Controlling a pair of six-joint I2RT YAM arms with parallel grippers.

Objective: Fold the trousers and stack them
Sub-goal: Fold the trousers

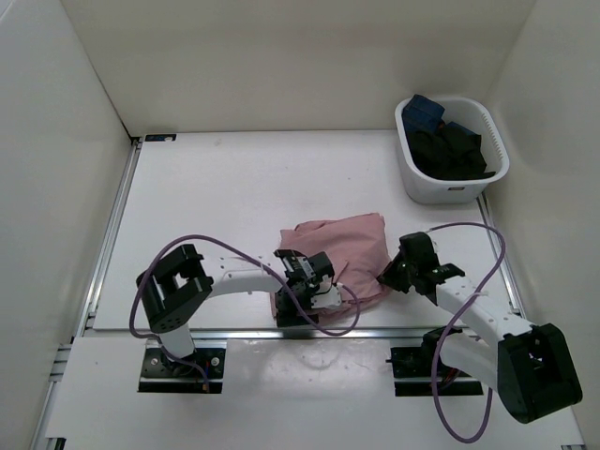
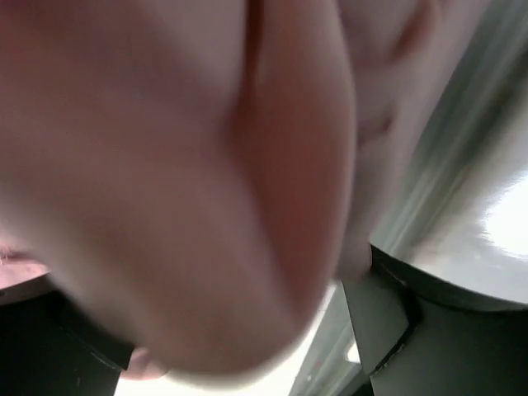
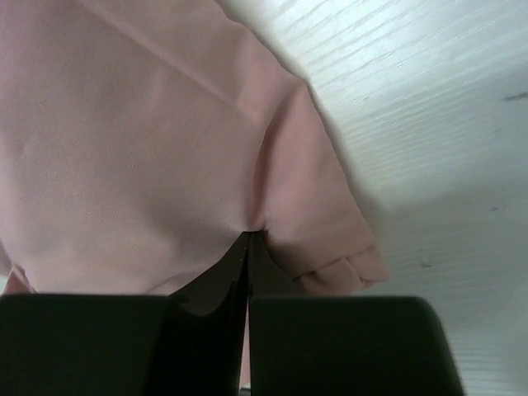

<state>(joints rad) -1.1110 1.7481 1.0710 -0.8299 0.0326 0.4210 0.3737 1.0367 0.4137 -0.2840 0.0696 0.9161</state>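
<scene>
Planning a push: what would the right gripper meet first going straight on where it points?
The crumpled pink fabric trousers: the right gripper already pinches a fold of them between its fingers. Beyond them, probably the white table.

3 views: 1 overhead, 2 at the wrists.
The top camera looks down from above and behind, taking in the whole table (image 1: 234, 178). Both wrist cameras sit pressed close to the pink trousers (image 1: 342, 246), the left one blurred by nearness. All 3 share that cloth.
</scene>
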